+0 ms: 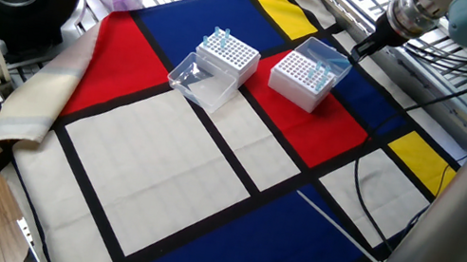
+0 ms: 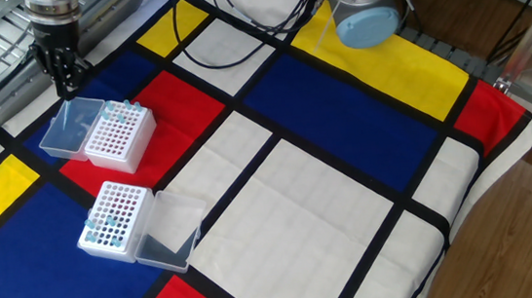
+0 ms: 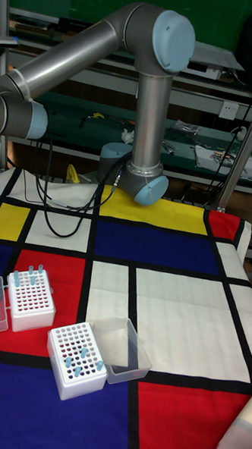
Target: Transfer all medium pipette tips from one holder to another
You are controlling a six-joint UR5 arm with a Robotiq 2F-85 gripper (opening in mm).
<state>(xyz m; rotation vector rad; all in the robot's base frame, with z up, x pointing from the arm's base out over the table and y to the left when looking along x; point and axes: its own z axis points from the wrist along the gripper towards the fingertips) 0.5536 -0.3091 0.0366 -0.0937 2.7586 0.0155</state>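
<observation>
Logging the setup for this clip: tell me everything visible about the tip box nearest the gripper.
The box is a white block with a perforated top grid. It sits level on a red cloth patch. A few pale-blue tips stand upright in the holes along one edge; the other holes look empty. Its clear lid lies open beside it, toward the gripper, which hovers above the lid's far edge without visibly touching it.

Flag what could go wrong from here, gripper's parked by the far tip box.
1. The gripper hangs right above the open clear lid of one white tip box; a straight descent could hit it.
2. The pale-blue tips are slender and clustered; the fingers may nudge neighbours.
3. Both boxes sit loose on the cloth and may slide.
</observation>
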